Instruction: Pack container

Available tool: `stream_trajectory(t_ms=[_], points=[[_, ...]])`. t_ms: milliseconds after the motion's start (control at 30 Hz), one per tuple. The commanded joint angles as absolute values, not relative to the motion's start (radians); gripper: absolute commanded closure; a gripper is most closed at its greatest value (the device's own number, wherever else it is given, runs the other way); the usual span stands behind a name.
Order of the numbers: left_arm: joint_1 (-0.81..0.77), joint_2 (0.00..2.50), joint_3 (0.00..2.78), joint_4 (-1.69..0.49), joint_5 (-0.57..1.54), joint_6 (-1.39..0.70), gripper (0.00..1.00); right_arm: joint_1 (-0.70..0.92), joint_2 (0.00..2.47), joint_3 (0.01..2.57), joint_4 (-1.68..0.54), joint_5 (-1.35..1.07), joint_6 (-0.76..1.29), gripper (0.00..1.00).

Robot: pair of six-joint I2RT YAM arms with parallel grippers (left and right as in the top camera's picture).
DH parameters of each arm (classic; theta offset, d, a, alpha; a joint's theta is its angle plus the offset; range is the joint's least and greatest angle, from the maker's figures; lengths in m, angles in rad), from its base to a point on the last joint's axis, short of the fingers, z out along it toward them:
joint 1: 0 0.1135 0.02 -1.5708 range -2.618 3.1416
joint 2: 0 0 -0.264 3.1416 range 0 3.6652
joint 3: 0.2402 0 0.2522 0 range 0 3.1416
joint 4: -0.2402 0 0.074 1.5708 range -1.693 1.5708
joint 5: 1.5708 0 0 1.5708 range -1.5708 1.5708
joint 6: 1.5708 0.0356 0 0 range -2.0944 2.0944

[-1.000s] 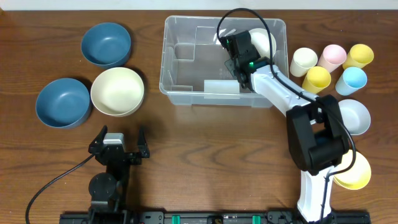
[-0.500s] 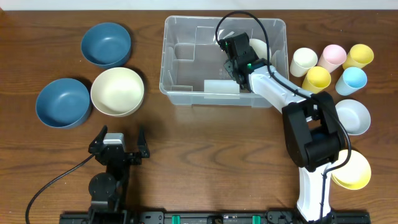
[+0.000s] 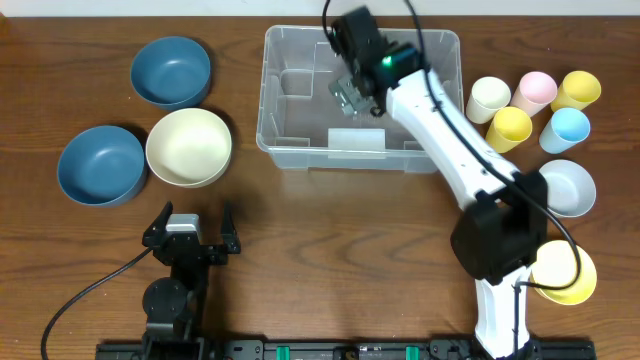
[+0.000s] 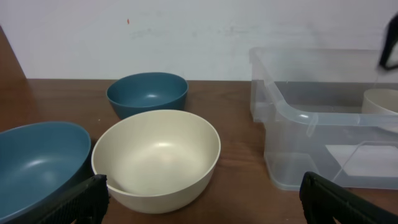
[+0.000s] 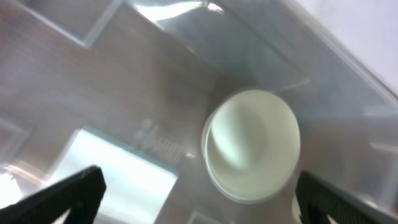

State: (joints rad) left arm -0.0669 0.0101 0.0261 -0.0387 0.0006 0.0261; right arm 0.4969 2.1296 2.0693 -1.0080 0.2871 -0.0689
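Note:
The clear container (image 3: 268,92) stands at the back middle of the table. A cream cup (image 5: 252,146) stands upright on its floor, also seen through the wall in the left wrist view (image 4: 382,102); in the overhead view my right arm covers it. My right gripper (image 3: 355,98) hangs open above the container's inside, its jaws wide and empty, with the cup below and clear of them (image 5: 199,196). At the front left, my left gripper (image 3: 190,228) rests open and empty, facing a cream bowl (image 4: 158,155).
Two blue bowls (image 3: 170,70) (image 3: 100,165) and the cream bowl (image 3: 188,147) sit left of the container. Right of it are several coloured cups (image 3: 535,90), a pale bowl (image 3: 568,185) and a yellow bowl (image 3: 565,272).
My right gripper has opened and let go of the cream cup in the container. It then rose and swung toward the back left over the bin. The left arm has not moved.

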Motion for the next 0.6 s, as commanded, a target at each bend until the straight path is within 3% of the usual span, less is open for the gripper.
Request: stream_trajectory(t_ms=[0,167,567], points=[[-0.061,0.005,0.004,-0.074,-0.007,0.036,0.02,0.463,2.046,2.24,-1.143,0.208,0.082,0.01],[-0.061,0.005,0.004,-0.073,-0.007,0.036,0.02,0.359,1.975,2.36,-1.382,0.192,0.194,0.01],[-0.061,0.005,0.004,-0.073,-0.007,0.036,0.02,-0.023,1.718,2.322,-1.699,0.105,0.25,0.01]])
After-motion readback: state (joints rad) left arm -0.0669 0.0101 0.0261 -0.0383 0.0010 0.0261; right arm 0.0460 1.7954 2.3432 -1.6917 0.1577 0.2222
